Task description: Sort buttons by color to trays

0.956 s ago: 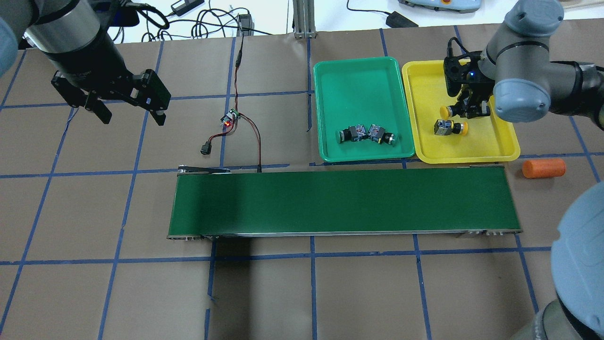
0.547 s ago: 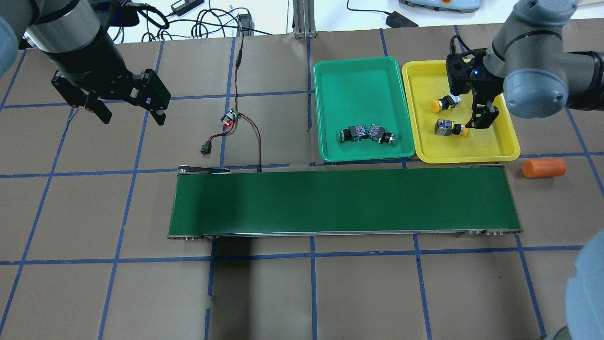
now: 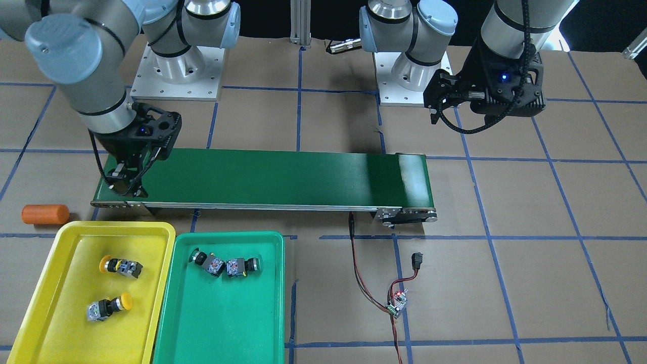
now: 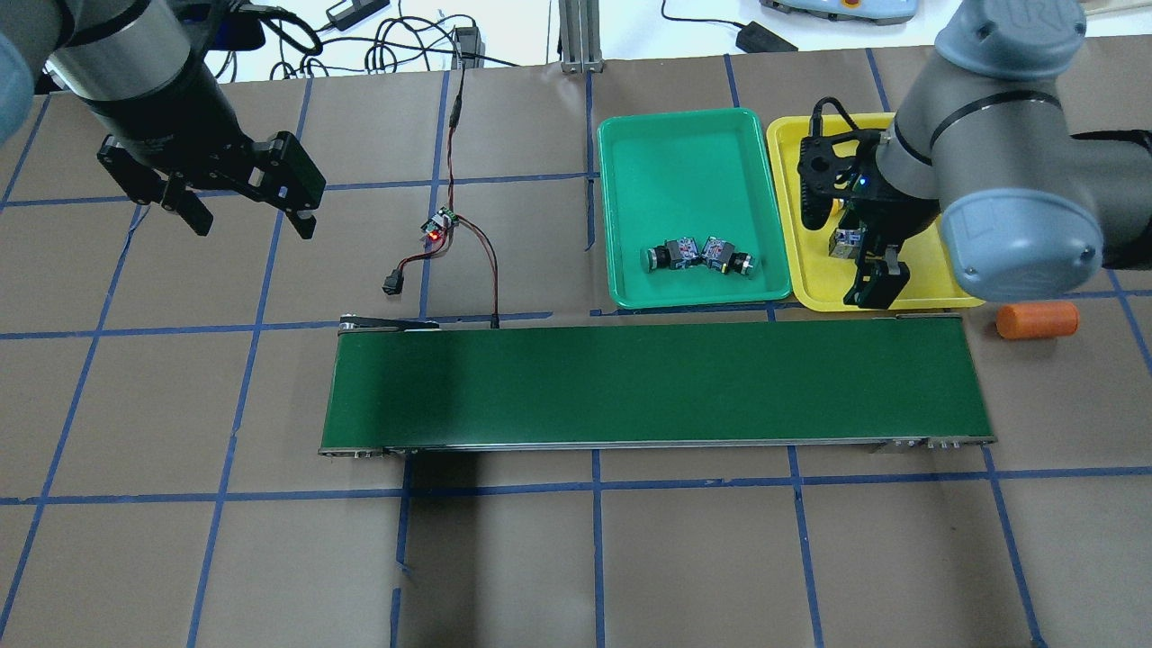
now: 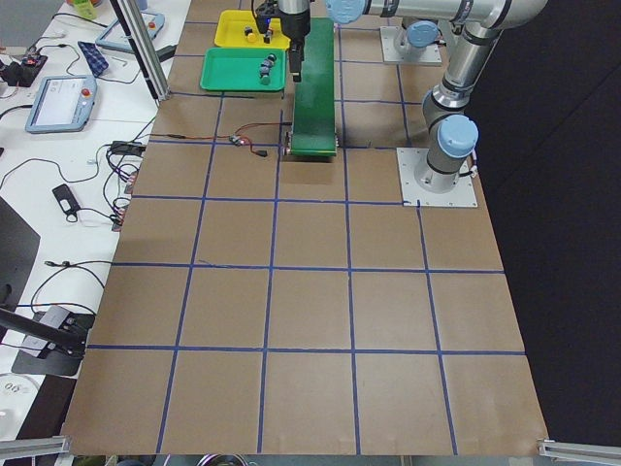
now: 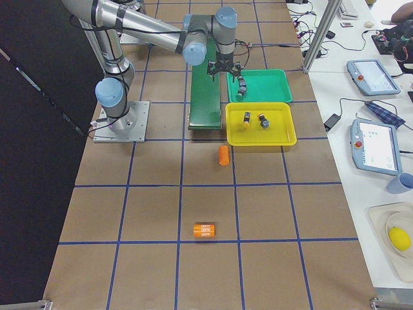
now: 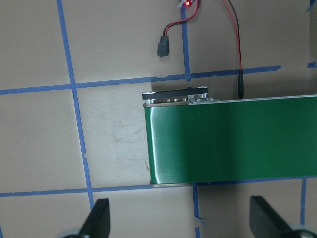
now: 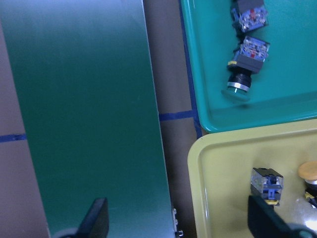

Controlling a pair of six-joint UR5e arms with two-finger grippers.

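1. The right tool (image 3: pixel 127 185) hangs with its fingers spread wide and nothing between them. It is above the end of the dark green conveyor belt (image 3: pixel 263 174) that lies next to the yellow tray (image 3: pixel 65 283).
2. The left tool (image 4: pixel 249 219) is also spread apart and empty. It is held over the worktop (image 4: pixel 720 558) past the belt's other end, well apart from both trays.
3. One yellow-capped button (image 3: pixel 120 266) lies on its side in the yellow tray, nearer the belt. A second yellow-capped button (image 3: pixel 108 307) lies farther from the belt, apart from the first.
4. A green-capped button (image 3: pixel 207 262) and another green-capped button (image 3: pixel 242 265) lie in the green tray (image 3: pixel 227 323) near its belt-side rim. Their contact blocks meet and their caps point outward.
5. The two trays sit side by side, just beside the belt.
6. An orange cylinder (image 3: pixel 45 214) lies on the worktop near the yellow tray's corner. A second orange cylinder (image 6: pixel 205 230) lies well apart from it.
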